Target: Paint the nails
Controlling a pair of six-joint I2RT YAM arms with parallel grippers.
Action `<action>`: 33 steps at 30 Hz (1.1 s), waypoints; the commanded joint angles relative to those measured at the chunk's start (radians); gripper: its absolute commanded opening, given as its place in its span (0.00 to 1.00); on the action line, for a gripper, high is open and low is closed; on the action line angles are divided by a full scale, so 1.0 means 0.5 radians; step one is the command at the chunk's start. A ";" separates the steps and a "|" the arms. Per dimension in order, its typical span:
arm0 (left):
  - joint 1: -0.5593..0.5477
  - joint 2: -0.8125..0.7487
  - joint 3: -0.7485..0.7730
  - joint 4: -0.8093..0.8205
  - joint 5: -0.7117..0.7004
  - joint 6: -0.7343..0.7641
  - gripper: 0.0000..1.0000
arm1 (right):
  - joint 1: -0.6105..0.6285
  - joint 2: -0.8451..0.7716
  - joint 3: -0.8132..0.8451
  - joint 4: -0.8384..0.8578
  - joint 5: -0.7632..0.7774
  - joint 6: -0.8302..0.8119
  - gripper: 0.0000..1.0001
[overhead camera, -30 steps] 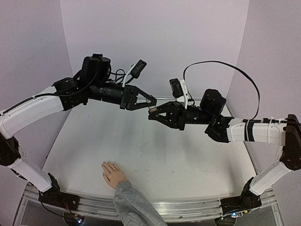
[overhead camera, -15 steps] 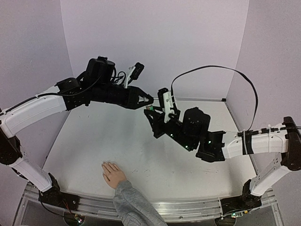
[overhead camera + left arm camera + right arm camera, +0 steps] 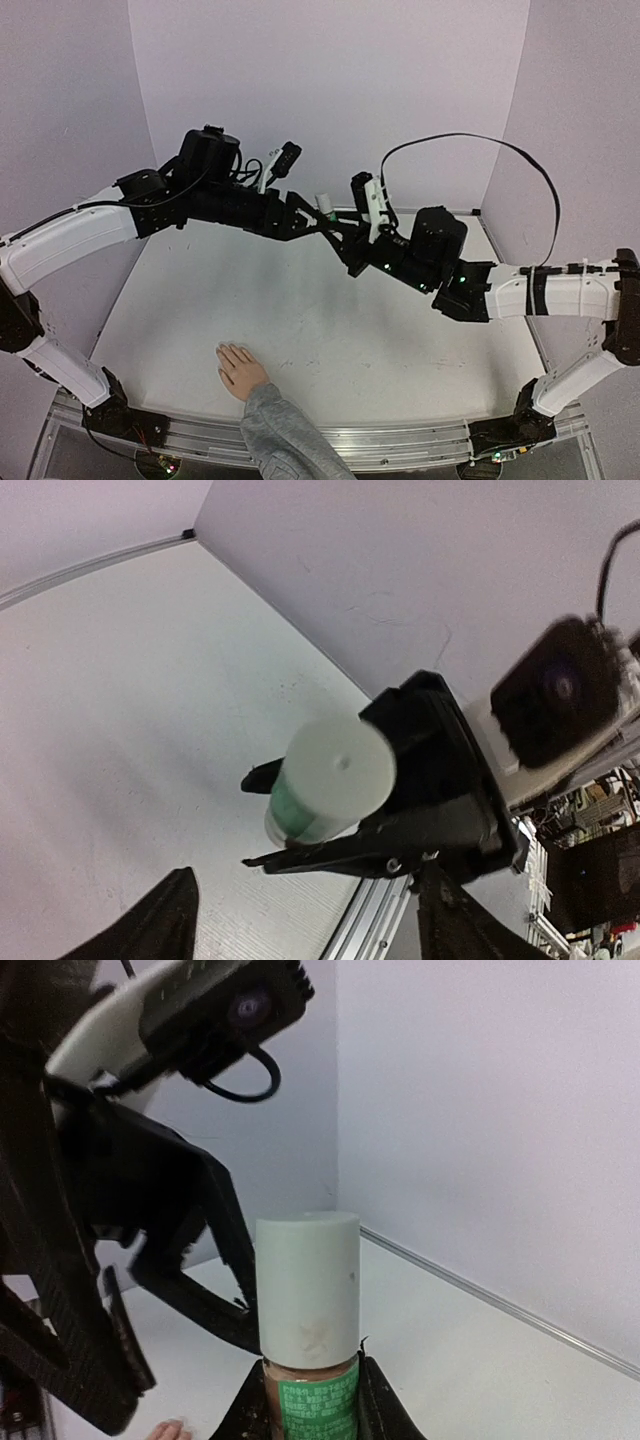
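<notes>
Against the earlier views, the left gripper (image 3: 311, 214) no longer pinched at the white cap. Its two fingers (image 3: 160, 920) stood spread wide with nothing between them, while the bottle (image 3: 306, 1290) sat just ahead of them and apart from both. The right gripper (image 3: 306, 1410) was as before, closed on the bottle's green-labelled body with the cap upright above its fingers. The right arm, which had swung low toward the table's middle half a second before, had lifted and drawn back toward the right. The mannequin hand (image 3: 240, 368) had not shifted.

There were two arms, two grippers, one bottle, one hand and one grey sleeve (image 3: 282, 432). The hand lay palm down at the near edge of the table (image 3: 430, 350), left of its middle, with the sleeve running off that edge. The nails (image 3: 226, 350) sat at the fingertips pointing toward the far edge and were too small to tell apart.

Both grippers met in the air above the far half of the table, near its far edge. A broad stretch of bare table lay between them and the hand, with walls at the left, far and right edges.
</notes>
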 commanded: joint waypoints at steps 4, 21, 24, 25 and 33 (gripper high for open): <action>0.089 -0.272 -0.172 0.463 0.511 -0.020 0.90 | -0.228 -0.213 0.028 0.114 -1.317 0.556 0.00; 0.013 -0.130 -0.068 0.798 0.932 -0.033 0.63 | -0.273 -0.071 0.107 0.576 -1.849 0.968 0.00; 0.005 -0.130 -0.080 0.801 0.951 -0.015 0.60 | -0.288 -0.072 0.107 0.609 -1.833 0.995 0.00; 0.003 -0.131 -0.085 0.801 0.952 -0.009 0.57 | -0.290 -0.069 0.110 0.616 -1.832 1.000 0.00; 0.001 -0.144 -0.115 0.798 0.825 0.017 0.33 | -0.331 -0.036 0.089 0.622 -1.797 1.009 0.00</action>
